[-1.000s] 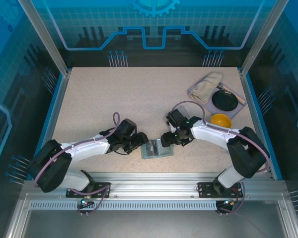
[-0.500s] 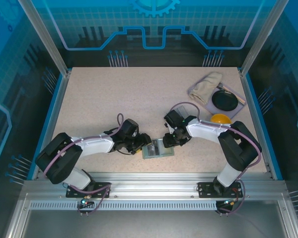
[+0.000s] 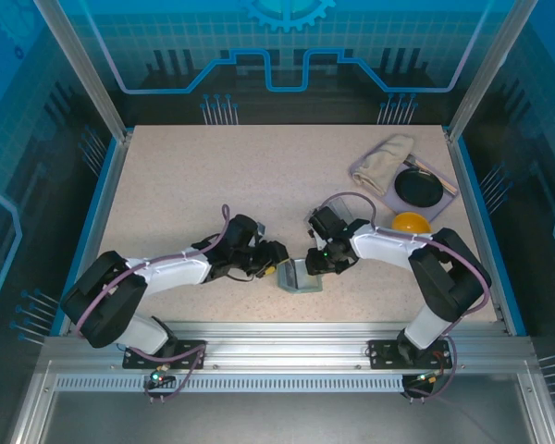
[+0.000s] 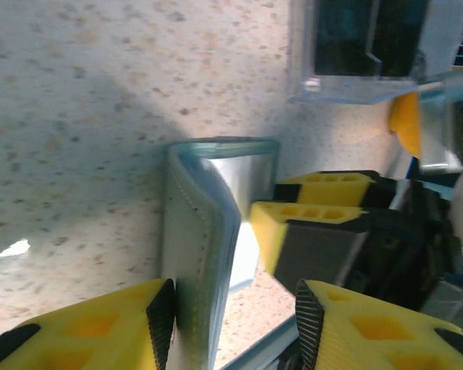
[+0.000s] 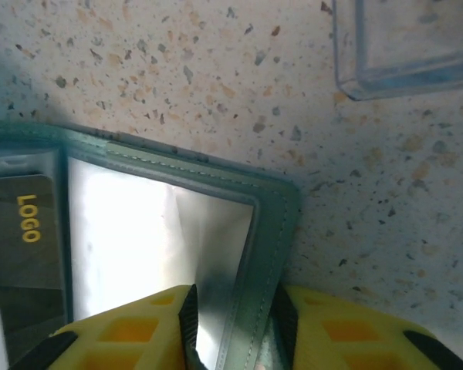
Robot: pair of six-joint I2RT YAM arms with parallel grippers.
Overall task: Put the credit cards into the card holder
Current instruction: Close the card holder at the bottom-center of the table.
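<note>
The grey-green card holder (image 3: pixel 301 277) lies near the table's front edge between both grippers, its left flap raised on edge (image 4: pixel 193 231). My left gripper (image 3: pixel 276 264) straddles that flap. In the left wrist view the left gripper (image 4: pixel 235 308) has one pad against the flap's outer side, and the other pad stands well clear. My right gripper (image 3: pixel 314 266) straddles the holder's right rim (image 5: pixel 270 231), and in the right wrist view the right gripper (image 5: pixel 235 316) has a pad on each side, not yet closed. One of the credit cards (image 5: pixel 19 231), dark with a yellow "LOGO", sits in a slot.
A clear plastic box (image 4: pixel 363 46) (image 5: pixel 405 46) stands just beyond the holder. At the back right are a beige cloth (image 3: pixel 384 159), a black dish (image 3: pixel 418 188) and a yellow ball (image 3: pixel 412 224). The metal rail runs close along the front.
My left gripper has moved right against the holder and its left flap now stands up, so the holder looks narrower. Both grippers' jaws have narrowed, and the right one is still part open around the rim.
</note>
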